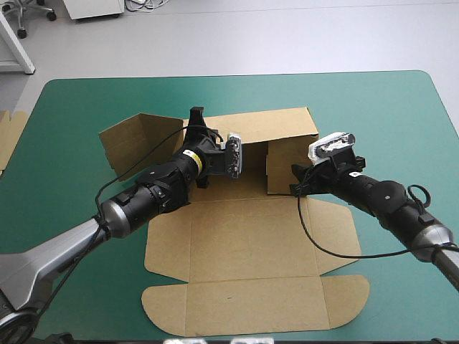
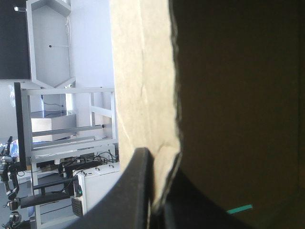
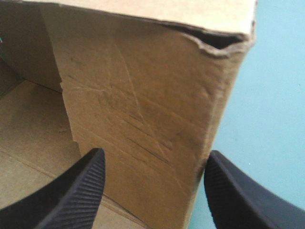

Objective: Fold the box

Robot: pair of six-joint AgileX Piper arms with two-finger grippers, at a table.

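The brown box [image 1: 251, 236] lies partly folded at mid-table, its lid panel [image 1: 251, 304] flat toward the near edge. The far wall [image 1: 269, 123] and a left flap [image 1: 136, 143] stand raised. My left gripper [image 1: 196, 122] is at the far wall's left end; in the left wrist view the left gripper [image 2: 159, 164] is shut on an upright board edge [image 2: 143, 95]. My right gripper [image 1: 296, 183] is at the doubled right wall [image 1: 283, 165]. In the right wrist view the right gripper [image 3: 152, 186] is open, its fingers [image 3: 78, 191] astride that wall [image 3: 143, 109].
An edge of more brown board [image 1: 10, 136] shows at the table's left edge. Bare teal-green cover [image 1: 387, 115] stretches to the right of and beyond the box.
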